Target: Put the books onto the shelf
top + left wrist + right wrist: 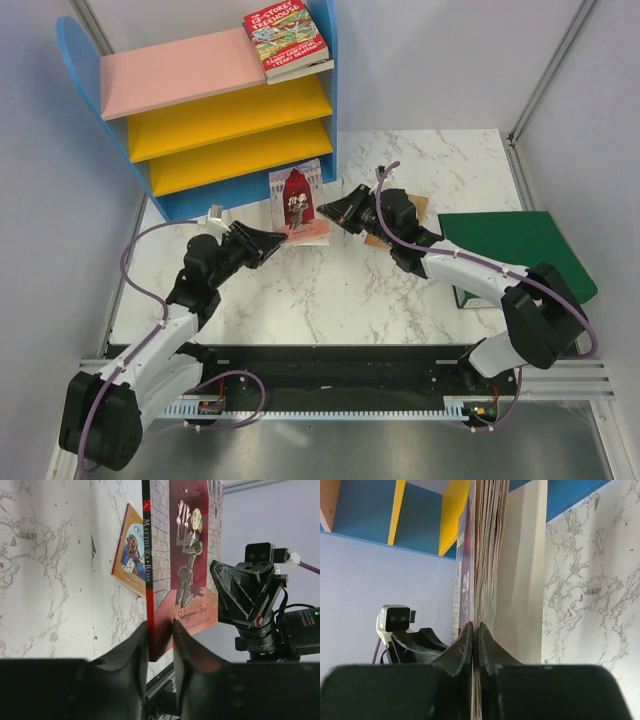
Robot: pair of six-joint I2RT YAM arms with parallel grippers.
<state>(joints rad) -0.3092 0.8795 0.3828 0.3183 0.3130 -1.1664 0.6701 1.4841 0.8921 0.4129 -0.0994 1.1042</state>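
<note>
The table [330, 300] is being looked down on from above and behind the arm bases by the top external camera, the shelf [230, 120] being faced at the far side. The left gripper [160, 625] is being filmed from close behind its fingers by the left wrist camera [395, 618], facing rightward. The right gripper [475, 626] is being filmed likewise by the right wrist camera [264, 553], facing leftward. The pink-red book [300, 200] is being shared by all three views, and each wrist camera is being caught by the other.
</note>
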